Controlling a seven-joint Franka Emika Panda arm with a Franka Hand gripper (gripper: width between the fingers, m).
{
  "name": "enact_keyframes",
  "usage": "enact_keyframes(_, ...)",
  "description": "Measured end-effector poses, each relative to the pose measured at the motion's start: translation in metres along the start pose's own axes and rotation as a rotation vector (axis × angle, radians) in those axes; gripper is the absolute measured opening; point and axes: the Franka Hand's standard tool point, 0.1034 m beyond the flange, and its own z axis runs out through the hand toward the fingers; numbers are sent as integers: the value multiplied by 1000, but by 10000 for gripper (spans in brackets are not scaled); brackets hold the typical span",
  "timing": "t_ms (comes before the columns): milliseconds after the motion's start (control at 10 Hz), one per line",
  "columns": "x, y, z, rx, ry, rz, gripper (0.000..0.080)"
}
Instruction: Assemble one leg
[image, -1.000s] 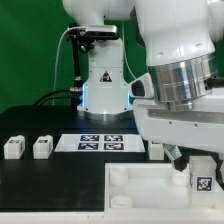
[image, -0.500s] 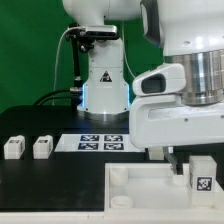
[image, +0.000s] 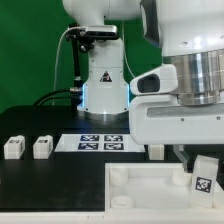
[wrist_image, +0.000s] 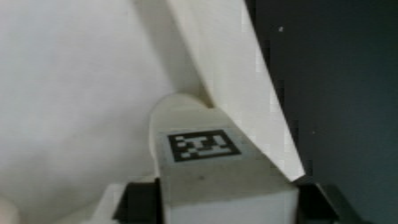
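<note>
My gripper (image: 199, 163) is shut on a leg (image: 204, 177), a small white block with a black-and-white tag. It holds the leg slightly tilted over the corner of the large white square panel (image: 140, 192) at the exterior view's right. In the wrist view the leg (wrist_image: 205, 150) sits between the two dark fingers (wrist_image: 146, 200), over the panel's edge (wrist_image: 222, 60), with the gripper (wrist_image: 222, 208) closed on it. Two more legs (image: 12, 148) (image: 42, 147) stand at the exterior view's left. Another leg (image: 155, 151) is partly hidden behind the gripper.
The marker board (image: 100, 142) lies flat behind the panel. The robot's base (image: 103, 85) stands at the back. The panel has round sockets at its corners (image: 119, 176). The table is black (image: 50, 185).
The wrist turned and rose a little one second ago. Since then the held leg has shifted slightly to the exterior view's right and tilted.
</note>
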Motion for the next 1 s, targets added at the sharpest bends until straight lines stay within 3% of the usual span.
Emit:
enact_keyframes(200,2,2,0,18,-12,269,314)
enact_keyframes(600,4,4,0,80,-83,888,313)
enact_keyframes(800,3,4,1,92,-100,980,312)
enact_keyframes(900,3,4,1,92,-100,972,387)
enact_keyframes(1000,3,4,0,94,-97,923,534)
